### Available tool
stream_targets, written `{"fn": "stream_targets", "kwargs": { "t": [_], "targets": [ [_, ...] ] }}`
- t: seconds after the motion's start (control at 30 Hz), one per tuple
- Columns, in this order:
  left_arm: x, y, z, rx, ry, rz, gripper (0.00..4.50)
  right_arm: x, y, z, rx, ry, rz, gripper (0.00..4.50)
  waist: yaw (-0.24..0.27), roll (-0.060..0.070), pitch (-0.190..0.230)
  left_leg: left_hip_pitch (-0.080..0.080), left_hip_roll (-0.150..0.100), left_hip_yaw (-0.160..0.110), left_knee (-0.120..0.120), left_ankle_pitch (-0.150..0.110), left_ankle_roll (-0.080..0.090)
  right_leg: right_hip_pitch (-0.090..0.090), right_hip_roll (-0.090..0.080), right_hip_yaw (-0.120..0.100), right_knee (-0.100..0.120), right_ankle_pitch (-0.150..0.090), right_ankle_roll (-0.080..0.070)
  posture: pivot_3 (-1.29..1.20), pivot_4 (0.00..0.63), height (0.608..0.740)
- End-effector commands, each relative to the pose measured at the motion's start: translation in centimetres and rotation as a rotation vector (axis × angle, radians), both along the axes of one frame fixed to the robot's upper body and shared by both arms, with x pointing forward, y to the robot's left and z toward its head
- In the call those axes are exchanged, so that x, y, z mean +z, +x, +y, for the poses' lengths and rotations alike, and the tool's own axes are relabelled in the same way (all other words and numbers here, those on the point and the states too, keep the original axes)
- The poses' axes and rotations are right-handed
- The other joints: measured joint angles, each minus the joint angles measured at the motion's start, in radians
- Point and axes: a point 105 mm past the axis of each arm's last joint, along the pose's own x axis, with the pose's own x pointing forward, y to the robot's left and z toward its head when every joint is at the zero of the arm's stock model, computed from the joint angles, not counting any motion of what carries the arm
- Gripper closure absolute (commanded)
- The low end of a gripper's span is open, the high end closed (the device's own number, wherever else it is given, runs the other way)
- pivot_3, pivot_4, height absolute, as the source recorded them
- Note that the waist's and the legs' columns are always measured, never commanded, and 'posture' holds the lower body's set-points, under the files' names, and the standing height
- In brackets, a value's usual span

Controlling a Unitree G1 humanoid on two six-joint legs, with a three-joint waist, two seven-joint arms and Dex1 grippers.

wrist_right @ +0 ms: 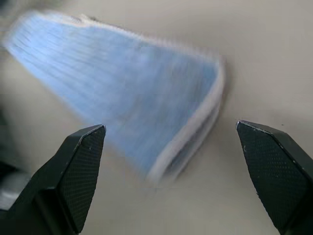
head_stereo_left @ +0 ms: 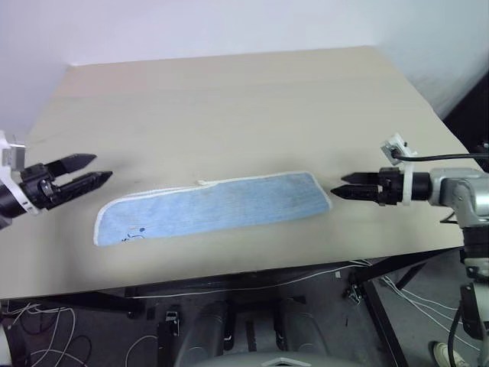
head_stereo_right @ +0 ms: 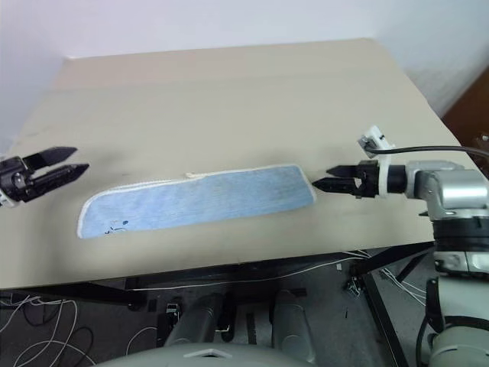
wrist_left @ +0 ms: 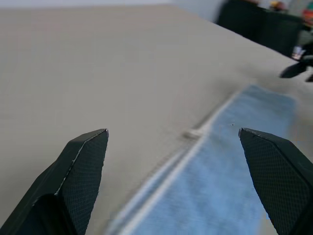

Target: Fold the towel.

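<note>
The towel, light blue terry with whitish edging, lies folded into a long narrow strip across the near part of the table. A small white loop tag pokes from its far edge, and a dark printed mark sits near its left end. My left gripper hovers open just off the strip's left end, nothing between its fingers. Just past the right end my right gripper is open and empty too. The towel's doubled right end lies between the right fingertips in the right wrist view.
The tan table stretches far beyond the towel, with bare wood on all sides. Its near edge runs just below the strip. Under the table lie cables and a dark metal frame.
</note>
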Motion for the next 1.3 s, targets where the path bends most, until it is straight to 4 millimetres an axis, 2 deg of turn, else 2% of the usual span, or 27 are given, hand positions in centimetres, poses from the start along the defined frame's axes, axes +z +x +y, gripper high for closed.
{"fn": "stream_targets", "kwargs": {
  "t": [0.03,0.13,0.3,0.4,0.5,0.7,0.9,1.03,1.13,1.3],
  "targets": [
    [-2.0,-2.2,-2.8,-0.139,0.106,0.052,0.03,0.4,-1.2,-0.8,-0.085,0.159,0.132,0.00,-0.002,0.000,0.000,0.001,0.000,0.001,-0.001,0.000,0.000,0.000,0.000,0.001,0.000,0.000,0.000,0.00,0.150,0.740],
    [-3.4,-2.8,-4.4,-0.177,0.127,0.067,0.03,-0.2,-1.8,-1.1,-0.146,0.237,0.209,0.00,0.002,0.000,0.000,0.003,0.000,0.004,-0.004,0.000,0.000,0.001,-0.001,0.003,-0.001,-0.001,-0.001,0.00,0.150,0.740],
    [-3.8,-2.1,-7.5,-0.211,0.136,-0.014,0.03,-1.7,-2.3,-1.0,-0.243,0.358,0.323,0.00,0.009,0.000,-0.001,0.003,0.002,0.005,-0.004,0.000,0.000,0.003,-0.001,0.002,-0.002,0.000,-0.002,0.00,0.150,0.740],
    [-4.1,-1.9,-9.0,-0.248,0.145,-0.043,0.03,-3.1,-3.0,-0.2,-0.259,0.387,0.381,0.00,0.008,-0.001,-0.001,0.003,0.002,0.005,-0.003,0.000,0.000,0.003,-0.001,0.002,-0.002,0.000,-0.002,0.00,0.150,0.740],
    [-4.0,-1.9,-10.2,-0.278,0.115,-0.050,0.03,-3.4,-3.3,0.8,-0.253,0.430,0.401,0.00,0.005,-0.001,-0.002,0.003,0.002,0.006,-0.003,0.000,0.000,0.003,-0.001,0.002,-0.002,0.000,-0.001,0.00,0.150,0.740],
    [-3.8,-1.6,-11.8,-0.321,0.079,-0.073,0.03,-4.0,-2.6,2.4,-0.278,0.471,0.390,0.00,0.001,-0.001,-0.002,0.006,0.002,0.006,-0.004,0.000,0.000,0.004,0.000,0.002,-0.002,0.001,0.000,0.00,0.150,0.740],
    [-4.2,-1.9,-12.7,-0.348,0.060,-0.084,0.03,-4.2,-1.6,2.7,-0.326,0.469,0.396,0.00,-0.007,-0.002,-0.003,0.015,0.003,0.006,-0.005,0.000,0.000,0.014,0.000,0.002,-0.004,0.000,-0.002,0.00,0.150,0.740],
    [-4.6,-2.2,-13.2,-0.364,0.081,-0.075,0.00,-4.4,-1.2,2.6,-0.352,0.475,0.402,0.89,-0.009,-0.002,-0.003,0.015,0.003,0.006,-0.005,0.000,0.000,0.014,0.000,0.002,-0.004,0.000,-0.002,0.00,0.150,0.740],
    [-4.9,-2.3,-13.2,-0.359,0.094,-0.073,0.00,-5.0,-1.1,2.4,-0.378,0.451,0.410,1.94,-0.005,-0.002,-0.003,0.015,0.003,0.006,-0.005,0.000,0.000,0.014,0.000,0.002,-0.005,0.000,-0.002,0.00,0.150,0.740],
    [-5.0,-2.4,-13.1,-0.355,0.086,-0.066,0.00,-4.6,-0.9,2.3,-0.380,0.478,0.404,3.63,0.000,-0.002,-0.003,0.014,0.003,0.006,-0.007,0.000,0.000,0.014,0.000,0.002,-0.010,0.000,-0.002,0.00,0.150,0.740]
  ]
}}
